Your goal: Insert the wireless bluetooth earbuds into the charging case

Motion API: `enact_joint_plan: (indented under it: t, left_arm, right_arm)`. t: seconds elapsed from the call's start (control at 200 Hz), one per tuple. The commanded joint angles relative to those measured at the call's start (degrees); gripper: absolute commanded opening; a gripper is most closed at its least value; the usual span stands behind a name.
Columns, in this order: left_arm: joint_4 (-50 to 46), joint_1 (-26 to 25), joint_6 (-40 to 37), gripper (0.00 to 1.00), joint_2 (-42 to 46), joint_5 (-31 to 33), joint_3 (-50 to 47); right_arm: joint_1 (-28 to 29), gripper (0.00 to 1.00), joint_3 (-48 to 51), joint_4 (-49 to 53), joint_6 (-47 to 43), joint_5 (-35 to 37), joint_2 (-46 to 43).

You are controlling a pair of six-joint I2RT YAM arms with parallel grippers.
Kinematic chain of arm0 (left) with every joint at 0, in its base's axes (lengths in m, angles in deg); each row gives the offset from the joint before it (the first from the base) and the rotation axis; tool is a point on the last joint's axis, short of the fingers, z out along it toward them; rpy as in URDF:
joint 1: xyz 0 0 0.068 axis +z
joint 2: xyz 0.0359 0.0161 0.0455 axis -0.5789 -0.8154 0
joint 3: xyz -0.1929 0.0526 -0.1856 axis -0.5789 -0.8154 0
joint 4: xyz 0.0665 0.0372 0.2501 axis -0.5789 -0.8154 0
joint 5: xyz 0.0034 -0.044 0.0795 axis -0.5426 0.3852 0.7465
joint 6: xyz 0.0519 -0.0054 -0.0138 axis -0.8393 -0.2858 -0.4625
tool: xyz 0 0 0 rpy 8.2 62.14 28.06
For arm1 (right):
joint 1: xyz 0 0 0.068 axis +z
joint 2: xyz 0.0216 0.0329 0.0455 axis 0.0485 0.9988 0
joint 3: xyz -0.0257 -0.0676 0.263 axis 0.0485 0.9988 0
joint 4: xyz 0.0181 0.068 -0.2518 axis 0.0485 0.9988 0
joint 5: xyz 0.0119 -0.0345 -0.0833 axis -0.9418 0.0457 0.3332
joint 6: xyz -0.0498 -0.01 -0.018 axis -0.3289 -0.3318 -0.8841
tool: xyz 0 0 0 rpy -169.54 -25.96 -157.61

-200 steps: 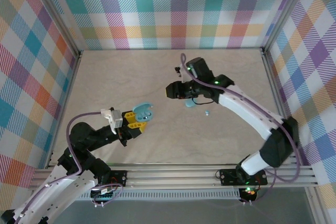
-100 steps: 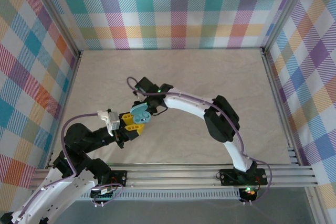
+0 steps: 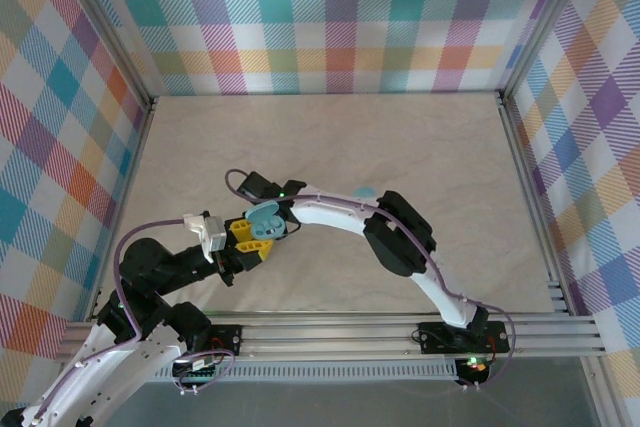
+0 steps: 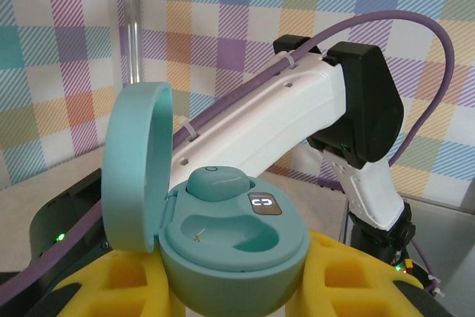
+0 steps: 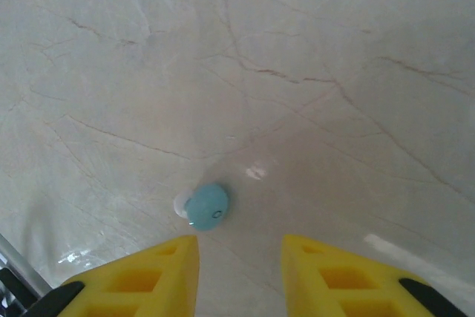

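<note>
Left fingers [image 3: 250, 237] are clamped tight on the base of the charging case [image 4: 237, 254], near-left over the counter [image 3: 420, 147]. The case sits upright. Its lid [image 4: 133, 168] is swung fully open and stands on edge at one side. One earbud [image 4: 216, 182] is seated in the rear well, beside a small dark label. The front well [image 4: 249, 237] is bare.

Right arm [image 3: 340, 209] stretches across from the right, with its wrist just beyond the case. Right fingers [image 5: 326, 265] are partly open with nothing between them, pointed down at the counter. A second earbud [image 5: 206, 206] lies loose on the counter just ahead of the gap. It has a pale tip on one side and touches neither finger.

Farther back, a small light blue piece [image 3: 365, 191] pokes out from behind the right arm. It's mostly hidden, so I can't tell what it is.
</note>
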Motion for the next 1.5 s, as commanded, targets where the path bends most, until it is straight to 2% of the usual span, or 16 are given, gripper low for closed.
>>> enact_joint_plan:
  t: [0.0,0.18,0.425,1.075,1.5]
  left_arm:
    - [0.1,-0.3,-1.0,0.0,0.2,0.0,2.2]
    - [-0.6,-0.3,-1.2,0.0,0.0,-0.6,2.9]
    - [-1.9,-0.3,-1.0,0.0,0.9,-0.8,3.2]
    - [-4.9,-0.3,-1.6,0.0,3.0,-0.6,4.0]
    - [-4.8,-0.3,-1.4,0.0,2.6,0.6,3.8]
  right_arm:
    - [1.4,0.36,-4.9,3.9,2.1,2.3,2.9]
    - [2.9,0.38,-12.0,9.4,2.5,3.8,7.1]
    - [3.7,0.38,-12.6,11.3,3.5,6.5,7.1]
    - [4.4,0.34,-23.7,18.5,-0.2,10.5,15.0]
    - [4.8,0.21,-22.3,18.3,-2.7,8.3,13.8]
